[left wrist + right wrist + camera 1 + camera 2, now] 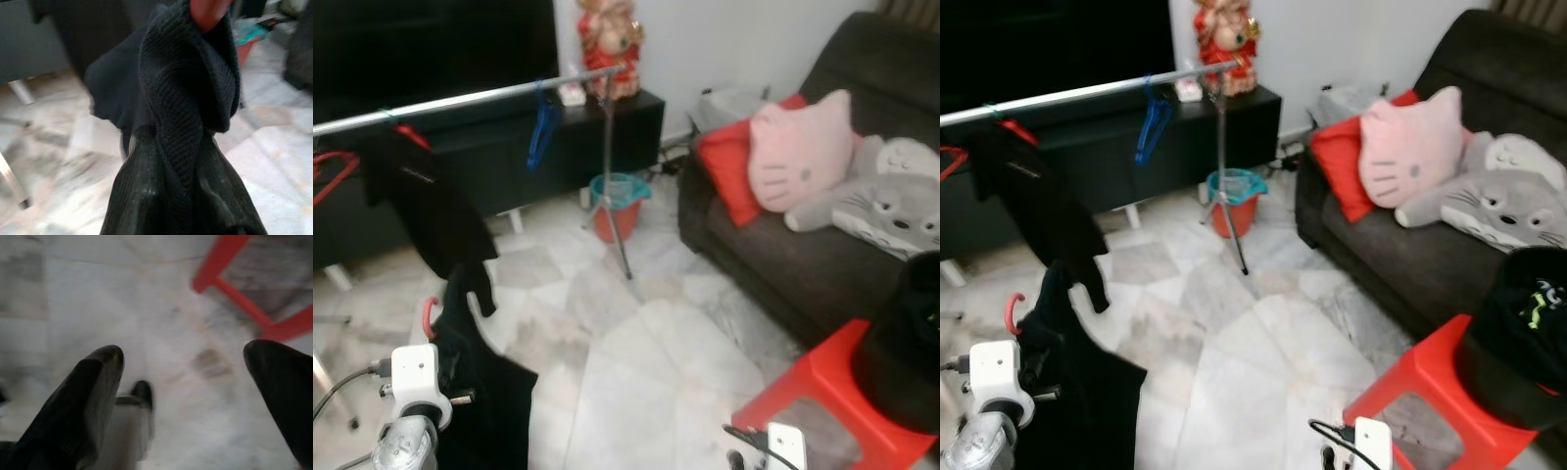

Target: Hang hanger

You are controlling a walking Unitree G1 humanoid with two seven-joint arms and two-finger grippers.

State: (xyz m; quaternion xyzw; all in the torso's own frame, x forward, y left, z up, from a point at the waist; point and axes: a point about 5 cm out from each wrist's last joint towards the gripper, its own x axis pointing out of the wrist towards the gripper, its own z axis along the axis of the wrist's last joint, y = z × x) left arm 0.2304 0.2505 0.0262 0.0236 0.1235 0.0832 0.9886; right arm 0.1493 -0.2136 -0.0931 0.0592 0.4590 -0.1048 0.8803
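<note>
- The hanger (430, 315), red with only its hook peeping out, sits low at the robot's left, wrapped in a black garment (480, 392) that droops toward the marble floor (636, 372).
- The left gripper (183, 161) is closed tight on the bunched knit of that garment, the red hook just beyond its fingertips; whether the fingers pinch the hanger itself or only cloth cannot be told.
- If only cloth is held, the hanger could slide out or twist during a lift, and the hook would then miss the rail (470, 100).
- The rail stands well above and beyond the hanger, on a thin tripod stand (610, 186); a hard nudge could tip it.
- A black top (426, 211) already hangs from the rail near its left end, and a blue hanger (543, 127) further along; the hook could snag either one.
- The right gripper (183, 377) hangs idle over the floor, fingers spread wide and holding nothing, near a red stool (832, 392).
- The hanger's shoulders are buried in fabric, and the rail's left end is cut off by the frame.
- The head views are slightly blurred.
</note>
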